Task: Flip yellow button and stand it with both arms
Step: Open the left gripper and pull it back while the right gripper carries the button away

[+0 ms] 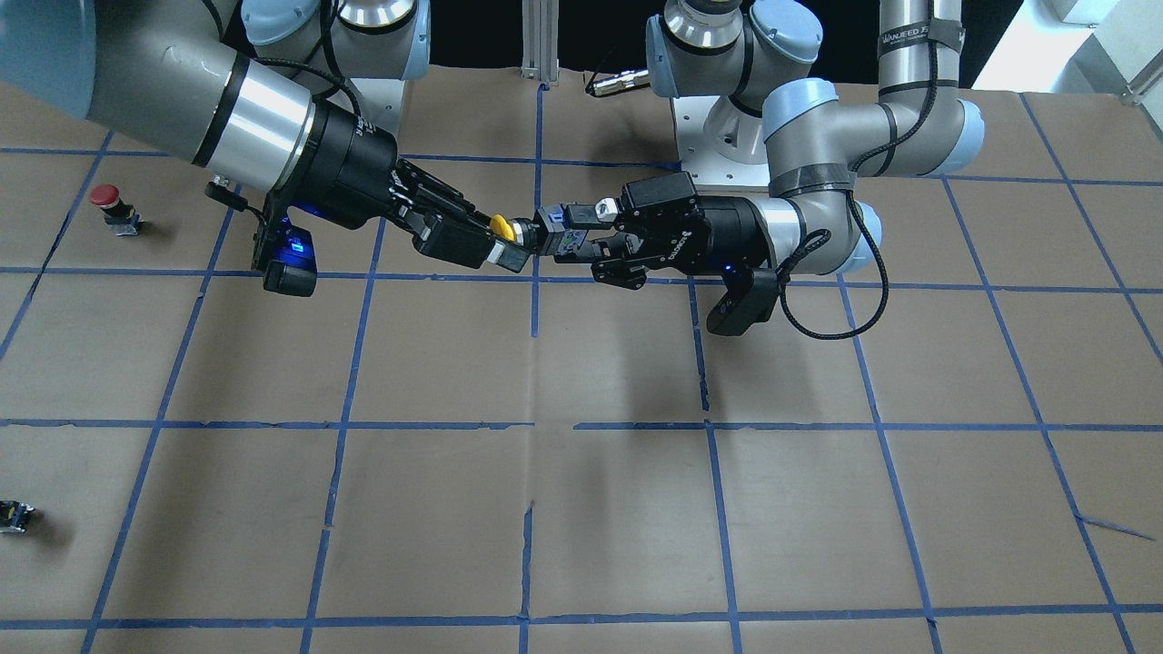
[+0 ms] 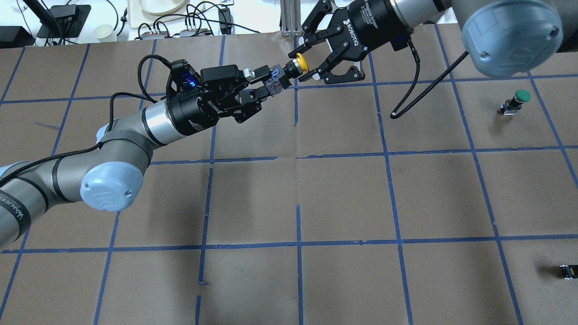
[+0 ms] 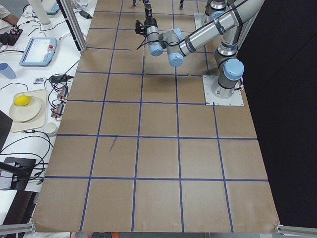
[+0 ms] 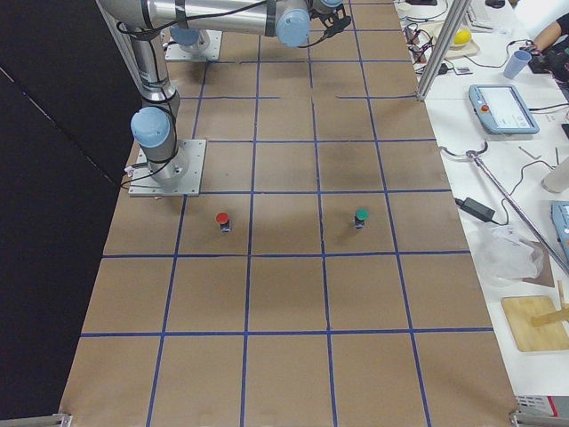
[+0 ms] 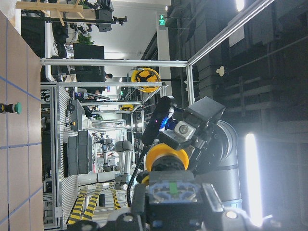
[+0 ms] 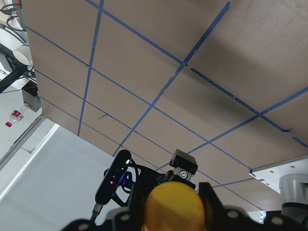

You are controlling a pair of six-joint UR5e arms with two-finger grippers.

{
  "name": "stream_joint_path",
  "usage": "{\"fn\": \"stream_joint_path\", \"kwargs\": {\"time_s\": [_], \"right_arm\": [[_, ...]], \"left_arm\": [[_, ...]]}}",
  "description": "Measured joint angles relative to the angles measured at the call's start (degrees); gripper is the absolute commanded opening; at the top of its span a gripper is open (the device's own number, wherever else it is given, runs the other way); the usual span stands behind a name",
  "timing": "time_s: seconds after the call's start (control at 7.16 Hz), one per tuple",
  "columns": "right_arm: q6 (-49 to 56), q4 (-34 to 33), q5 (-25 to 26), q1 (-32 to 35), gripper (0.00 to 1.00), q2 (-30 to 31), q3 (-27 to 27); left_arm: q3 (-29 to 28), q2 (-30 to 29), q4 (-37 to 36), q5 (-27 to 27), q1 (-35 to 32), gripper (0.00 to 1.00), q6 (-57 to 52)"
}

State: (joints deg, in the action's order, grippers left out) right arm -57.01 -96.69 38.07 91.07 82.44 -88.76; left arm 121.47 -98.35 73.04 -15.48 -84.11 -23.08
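The yellow button [image 2: 299, 63] is held level in the air above the far middle of the table. My left gripper [image 2: 271, 84] is shut on its black-and-grey body, with the cap pointing away from it. My right gripper [image 2: 308, 58] is closed on the yellow cap. In the front view the cap [image 1: 500, 224] sits at the right gripper [image 1: 495, 239], facing away from the left gripper [image 1: 561, 232]. The cap also fills the bottom of the right wrist view [image 6: 175, 208] and shows in the left wrist view [image 5: 167, 157].
A red-capped button [image 1: 107, 202] stands near the robot's right side of the table. A green-capped button [image 2: 519, 97] stands to the right. The red-capped button is cut off at the near right edge of the top view. Brown paper with blue tape lines [image 2: 298, 158] covers the table.
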Motion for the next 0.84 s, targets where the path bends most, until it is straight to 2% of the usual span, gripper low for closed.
{"fn": "stream_joint_path", "kwargs": {"time_s": [0.56,0.7,0.84], "right_arm": [[0.07,-0.03,0.05,-0.5,0.06,-0.04,0.26],[0.43,-0.11,1.21,-1.71,0.06,-0.09,0.33],[1.88,-0.11,3.31,-3.82,0.05,-0.13,0.34]], "left_arm": [[-0.16,0.1,-0.02,0.29,0.0,1.0,1.48],[-0.56,0.5,-0.38,1.36,0.01,1.0,2.86],[-1.78,1.16,-1.92,5.52,-0.01,1.0,5.6]]}}
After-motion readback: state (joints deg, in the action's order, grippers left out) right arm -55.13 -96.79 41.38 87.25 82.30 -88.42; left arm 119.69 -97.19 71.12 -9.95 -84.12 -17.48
